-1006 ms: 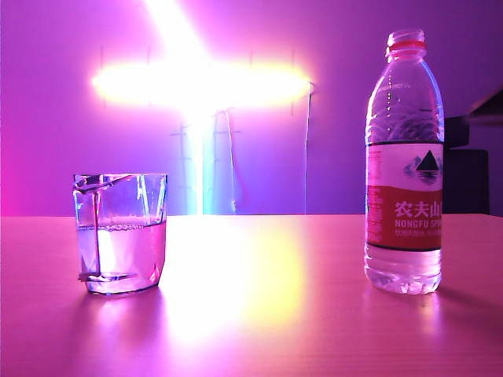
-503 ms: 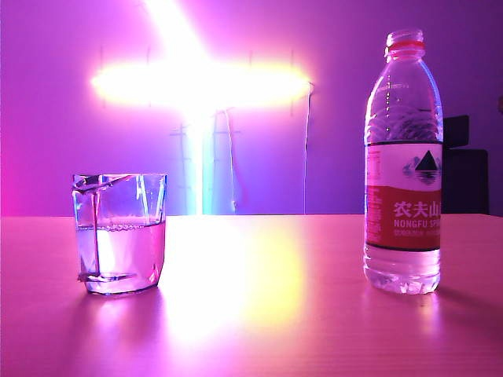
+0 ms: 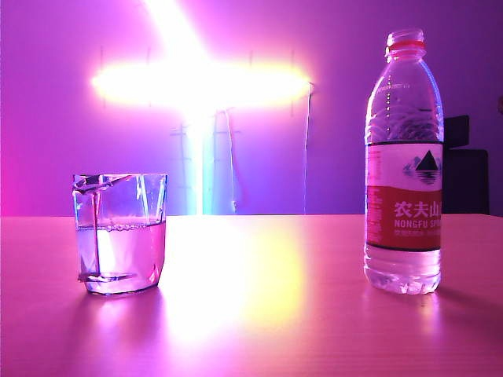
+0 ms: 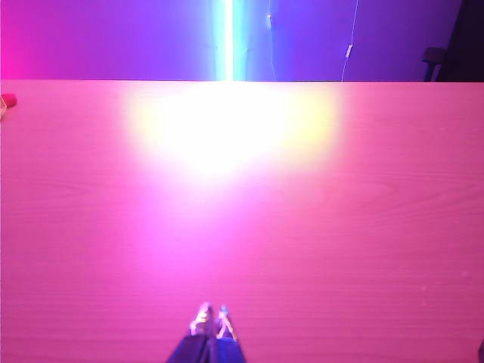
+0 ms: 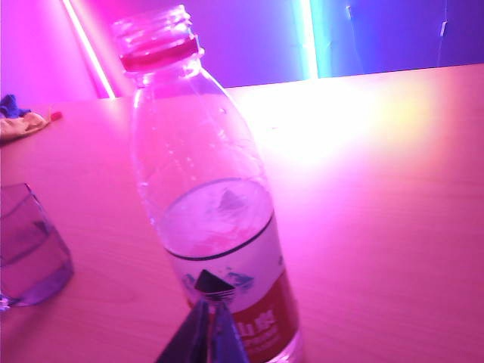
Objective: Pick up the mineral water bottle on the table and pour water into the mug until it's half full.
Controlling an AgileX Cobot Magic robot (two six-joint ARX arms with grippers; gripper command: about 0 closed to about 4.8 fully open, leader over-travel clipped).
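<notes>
Your table [image 3: 259, 330] glows pink under the bright wall light. The mineral water bottle [image 3: 404, 161] stands uncapped at the right, the mug [image 3: 119, 233] well left, its water [image 3: 122, 253] near half. The right gripper [image 5: 208, 321] sits close, jaws together, behind the bottle; the left gripper [image 4: 212, 321] rests pinched together. Pouring looks finished.

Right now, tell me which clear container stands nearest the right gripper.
The mineral water bottle, tall with a red neck ring; the shut right gripper points at its label, while the mug stands off aside.
</notes>
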